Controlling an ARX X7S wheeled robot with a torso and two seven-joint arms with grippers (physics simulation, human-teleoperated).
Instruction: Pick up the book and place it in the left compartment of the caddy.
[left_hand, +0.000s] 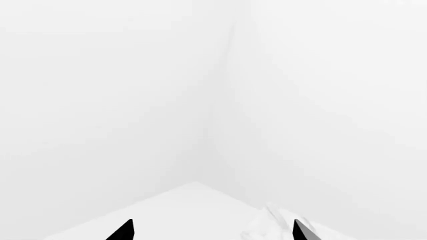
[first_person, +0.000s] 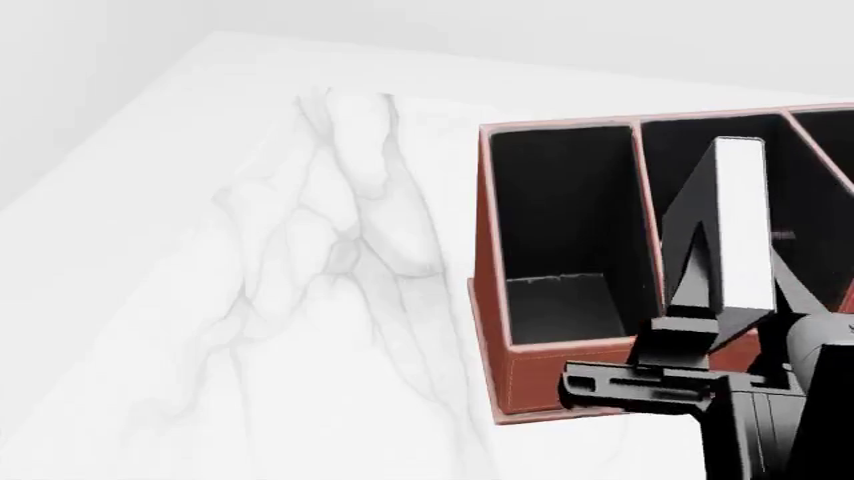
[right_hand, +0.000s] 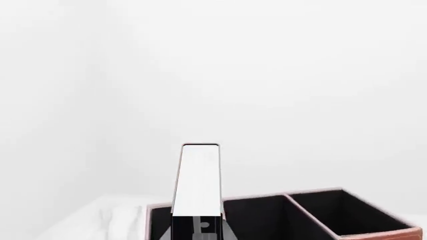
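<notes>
Right end effector (first_person: 703, 290) clamped on the thin black-covered, white-edged book (first_person: 738, 225), upright at frame right over the reddish-brown leather-look caddy's (first_person: 497, 330) middle slots: releasing here misses the long black-lined left compartment (first_person: 554, 215); left end effector (left_hand: 210, 231) apart, idle.

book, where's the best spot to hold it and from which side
As the right end effector has it now: the book stands on end above the caddy, clamped across its thin covers at the lower end, approached from below. Flat faces suit the fingers; the upper end stays free.
</notes>
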